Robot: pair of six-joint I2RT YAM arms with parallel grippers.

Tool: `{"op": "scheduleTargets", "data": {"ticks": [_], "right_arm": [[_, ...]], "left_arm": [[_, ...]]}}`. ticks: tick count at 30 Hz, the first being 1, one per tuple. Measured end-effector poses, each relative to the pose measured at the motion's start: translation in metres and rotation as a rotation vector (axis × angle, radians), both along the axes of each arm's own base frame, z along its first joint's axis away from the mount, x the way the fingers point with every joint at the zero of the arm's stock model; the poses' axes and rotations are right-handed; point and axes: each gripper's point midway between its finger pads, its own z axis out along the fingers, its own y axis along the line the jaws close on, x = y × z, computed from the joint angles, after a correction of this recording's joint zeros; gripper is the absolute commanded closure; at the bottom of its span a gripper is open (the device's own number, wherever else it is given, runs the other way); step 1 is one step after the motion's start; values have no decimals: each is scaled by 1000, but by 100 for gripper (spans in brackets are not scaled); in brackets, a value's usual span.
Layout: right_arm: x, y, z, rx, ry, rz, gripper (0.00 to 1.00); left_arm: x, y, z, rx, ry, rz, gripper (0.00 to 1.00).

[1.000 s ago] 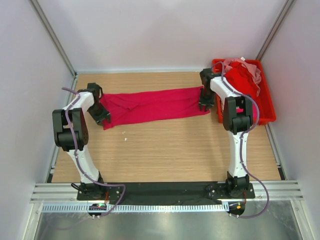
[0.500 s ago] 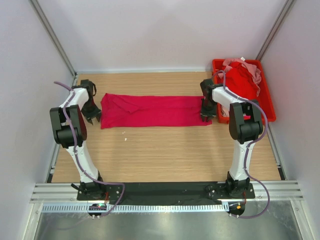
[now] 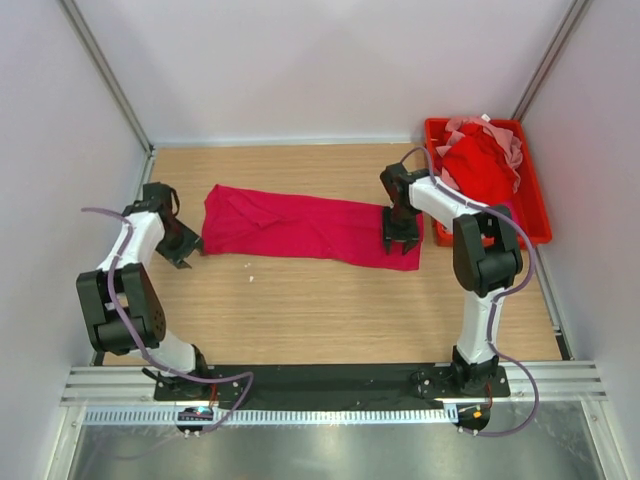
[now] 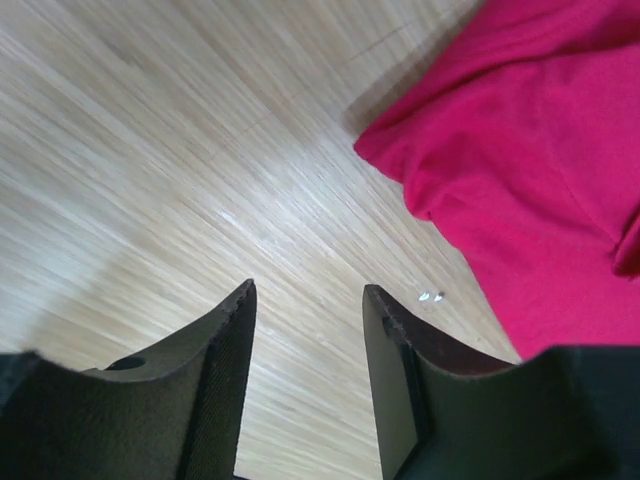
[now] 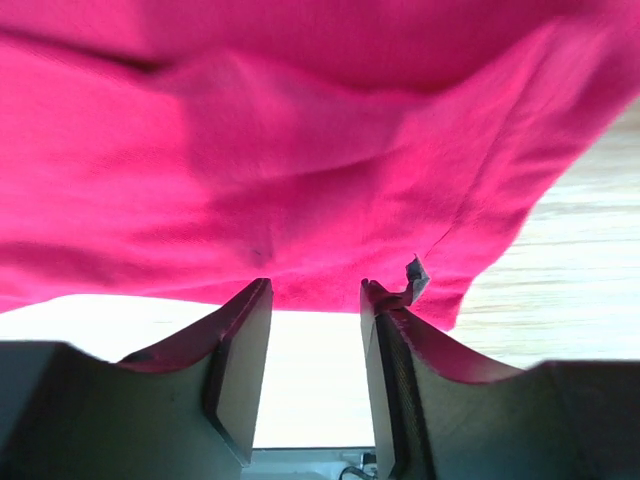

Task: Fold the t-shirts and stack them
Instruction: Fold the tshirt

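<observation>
1. Since half a second ago, the end of the crimson t-shirt (image 3: 300, 225) nearest the red bin (image 3: 540, 228) has slid toward the arm bases. The left gripper (image 3: 181, 254) has drawn back off the end farthest from the bin.
2. The shirt lies flat on the table (image 3: 330, 320) as a long narrow strip. One end is just beside the bin, the other well apart from it.
3. Its long axis runs straight away from the bin, slightly slanted, with the bin-side end lying nearer the arm bases. I cannot tell which end is the collar.
4. The right gripper (image 3: 400, 240) hangs over the bin-side end with its fingers parted and nothing pinched. It is probably placed to take that end for the next fold.
5. The left gripper's fingers (image 4: 225, 340) are spread and empty over bare wood, just beyond the shirt's far end.
6. The red and pale pink shirts (image 3: 482, 165) sit heaped in the bin, not yet folded.
</observation>
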Motion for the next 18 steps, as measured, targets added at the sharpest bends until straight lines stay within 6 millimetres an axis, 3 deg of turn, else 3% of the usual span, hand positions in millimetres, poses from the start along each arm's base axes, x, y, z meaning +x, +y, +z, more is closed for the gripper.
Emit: {"op": "scheduleTargets", "data": {"ticks": [4,18], "right_arm": [[12,0,9,10,-34,3,48],[10,-3,12,12,-36,12,48]], "left_arm": [[1,3,-15,-77,-23,113,54],[27,5,-57,-295,-108,363,60]]}}
